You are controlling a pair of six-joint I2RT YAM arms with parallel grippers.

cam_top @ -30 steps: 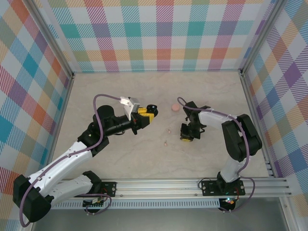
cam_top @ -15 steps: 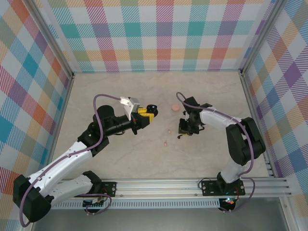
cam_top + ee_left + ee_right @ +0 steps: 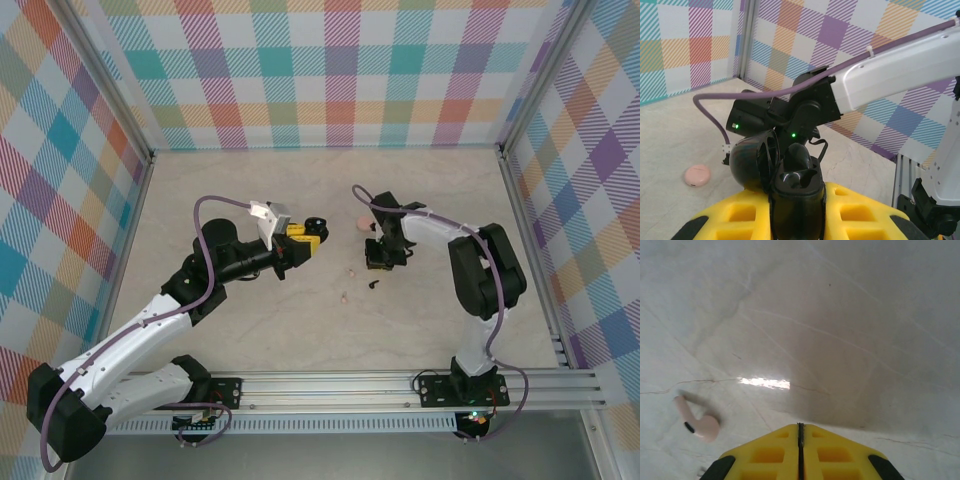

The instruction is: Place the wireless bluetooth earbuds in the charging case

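My left gripper (image 3: 303,236) is shut on the black charging case (image 3: 797,200), held upright above the table with its lid (image 3: 747,162) swung open to the left. One black earbud (image 3: 801,159) sits in the far socket; the near socket is bare. My right gripper (image 3: 378,261) is shut low over the table, its yellow fingers (image 3: 775,452) pressed together with nothing seen between them. A black earbud (image 3: 374,284) lies on the table just in front of it. Two pale pink earbuds (image 3: 351,272) (image 3: 344,297) lie between the arms; one pink earbud (image 3: 697,422) is left of my right fingers.
A round pink puck (image 3: 364,223) rests on the table just beyond my right gripper and is seen in the left wrist view (image 3: 697,175). Checked walls close the table on three sides, and a metal rail (image 3: 400,385) runs along the near edge.
My right gripper has moved away from its base toward the pink puck, leaving the black earbud on the table behind it. The left arm and case have not moved.
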